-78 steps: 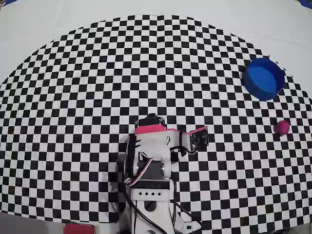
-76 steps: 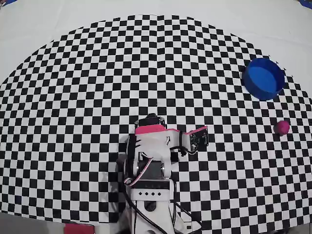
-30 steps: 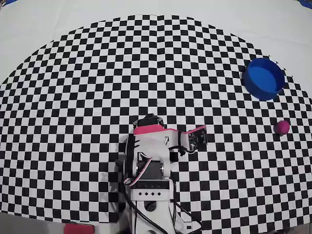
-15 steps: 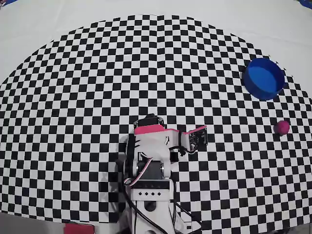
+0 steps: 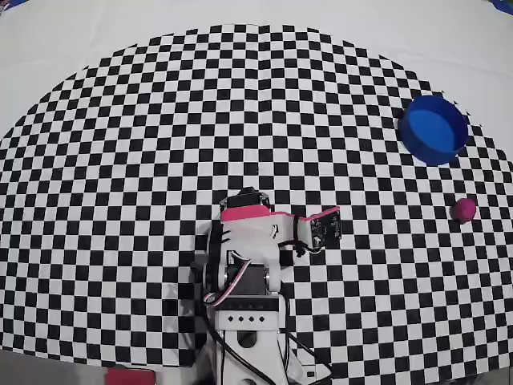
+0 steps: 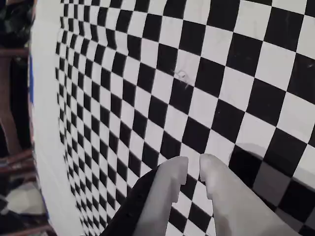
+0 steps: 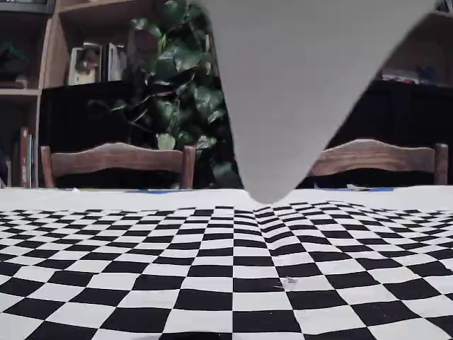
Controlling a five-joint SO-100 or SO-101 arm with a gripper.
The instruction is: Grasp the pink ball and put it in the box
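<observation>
Starting from the arm's base at the bottom middle of the overhead view, the robot sits folded up over itself, white body with pink trim, on the checkered mat (image 5: 120, 200). Its gripper (image 6: 193, 169) shows best in the wrist view: two pale fingers pointing at the checkerboard, tips almost together with only a thin sliver of gap, and nothing held between them. From above, the gripper's exact spot is hard to pick out under the arm's upper parts, so I'd only place it close in to the arm's body.

Moving outward, the pink ball (image 5: 462, 209) rests on the mat well away from the arm, out at about three o'clock from it in the overhead view, near the right edge. That is the relation that matters: as I judge it, the arm must swing to that side and stretch out a long way, opening its fingers before it comes down on the ball. A ball has no long axis, so any approach angle should do, though it may roll if nudged.

Further still, the blue box (image 5: 434, 129) stands at roughly eleven o'clock from the ball, apart from it but not far, and empty as far as I can see.

Beyond the table, the fixed view shows wooden chairs (image 7: 117, 164), a leafy plant (image 7: 180, 99) and shelving; a blurred pale shape hanging from the top fills much of that view, too close to the lens to identify.
</observation>
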